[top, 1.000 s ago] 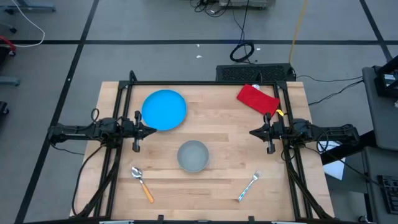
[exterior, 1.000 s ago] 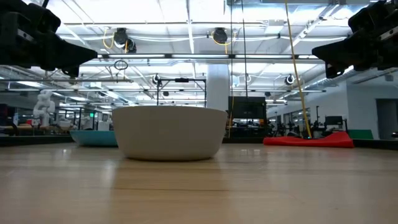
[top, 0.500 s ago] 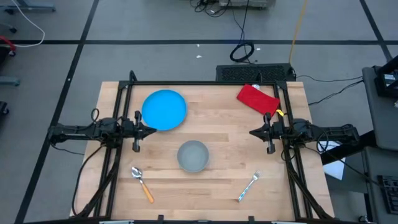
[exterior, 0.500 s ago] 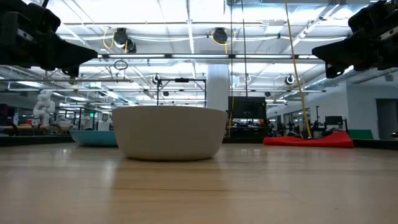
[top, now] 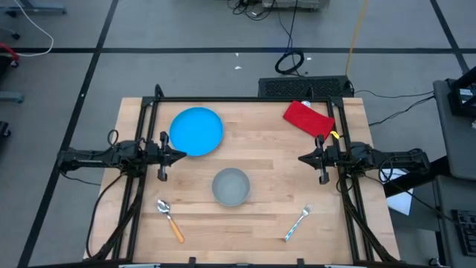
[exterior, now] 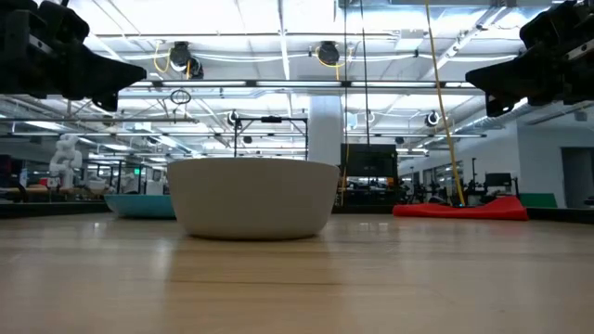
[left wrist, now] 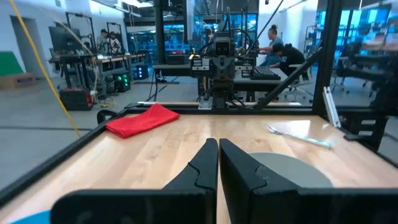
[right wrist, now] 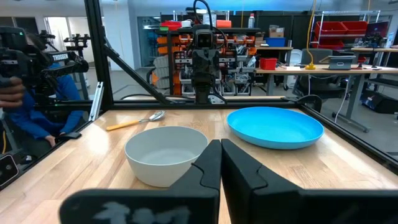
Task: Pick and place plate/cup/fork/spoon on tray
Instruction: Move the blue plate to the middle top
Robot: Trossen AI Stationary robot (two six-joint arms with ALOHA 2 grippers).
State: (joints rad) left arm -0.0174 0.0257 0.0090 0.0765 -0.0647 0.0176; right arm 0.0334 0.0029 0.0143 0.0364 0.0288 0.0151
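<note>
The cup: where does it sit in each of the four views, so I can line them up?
High view: the cup sits centre, toward the near edge.
Low view: it fills the middle, closest thing.
Left wrist view: only its rim shows, just beyond the left gripper.
Right wrist view: it stands just past the right gripper.
Shared landmark: the plate beside it.

Left tool [top: 181, 155] and right tool [top: 303, 158] closed, facing each other

On the worktop [top: 275, 160], the plate [top: 196, 131] lies toward the left rear, the cloth [top: 307, 118] at the right rear. The cup [top: 230, 186] sits centrally, nearer the front. The spoon [top: 169, 219] lies front left, the fork [top: 296, 222] front right.
</note>
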